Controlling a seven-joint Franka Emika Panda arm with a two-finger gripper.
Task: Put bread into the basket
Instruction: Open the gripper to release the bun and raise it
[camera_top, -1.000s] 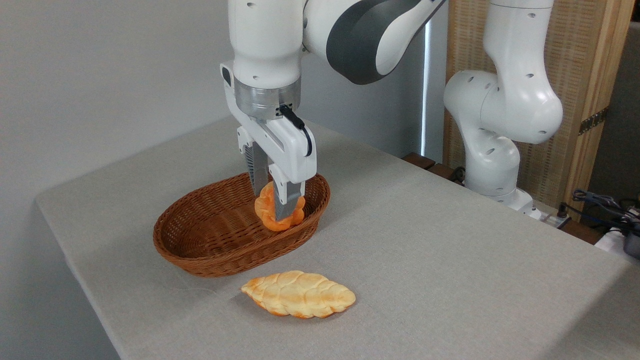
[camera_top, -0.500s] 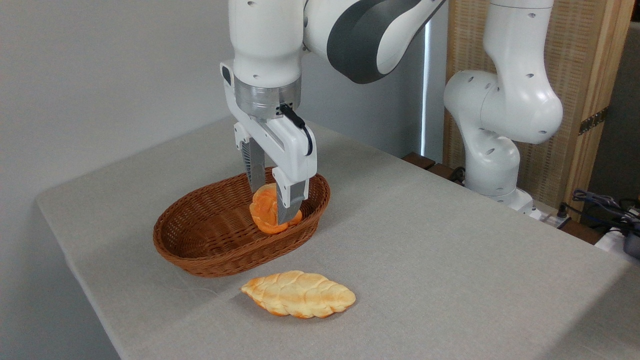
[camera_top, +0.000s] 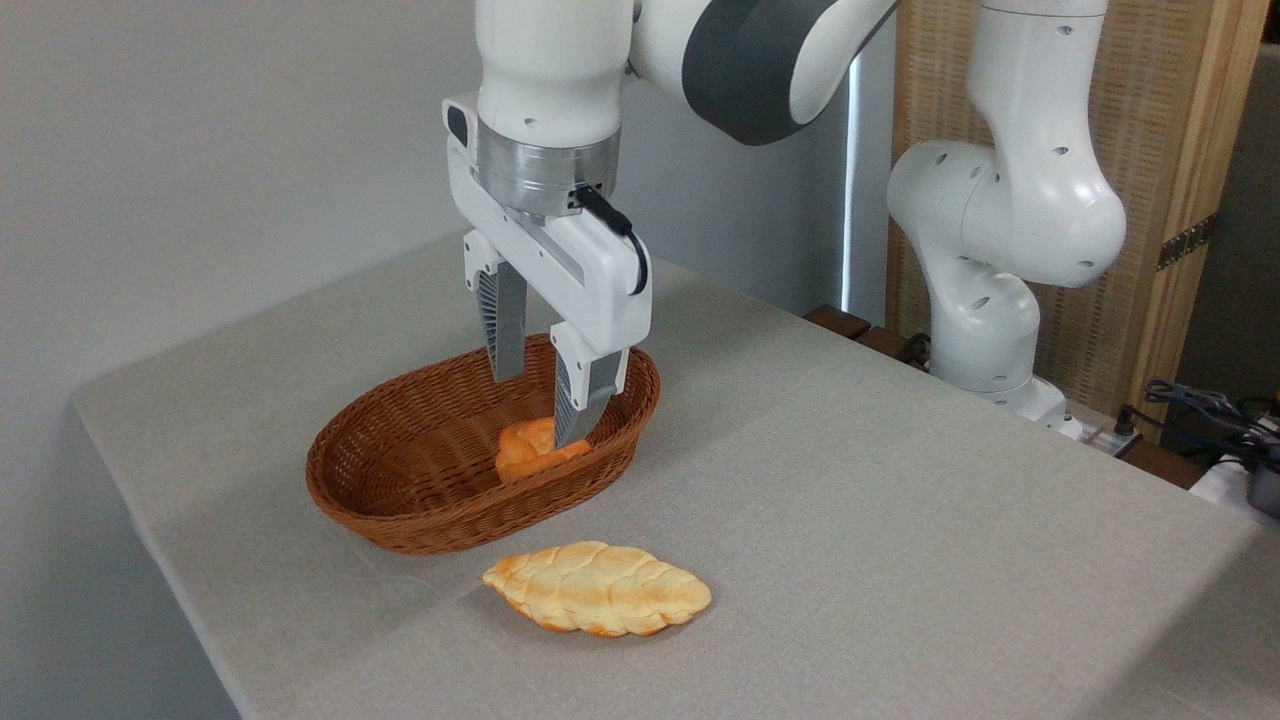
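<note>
The bread (camera_top: 527, 449), a small orange-brown bun, lies inside the basket (camera_top: 420, 500) near its right end, partly hidden by the front rim. The basket is an oval reddish-brown wicker one on the grey table. My gripper (camera_top: 540, 405) hangs just above the bun with its fingers (camera_top: 578, 400) spread apart and nothing between them. The near finger's tip overlaps the bun in this view; I cannot tell whether it touches.
A longer, pale golden braided loaf (camera_top: 597, 589) lies on the table in front of the basket. The robot's white base (camera_top: 985, 330) stands at the table's back right. Cables (camera_top: 1200, 405) sit at the far right. The table's left edge (camera_top: 150, 545) is near the basket.
The gripper let go of the bun, which dropped to the basket floor. The gripper opened and rose a little.
</note>
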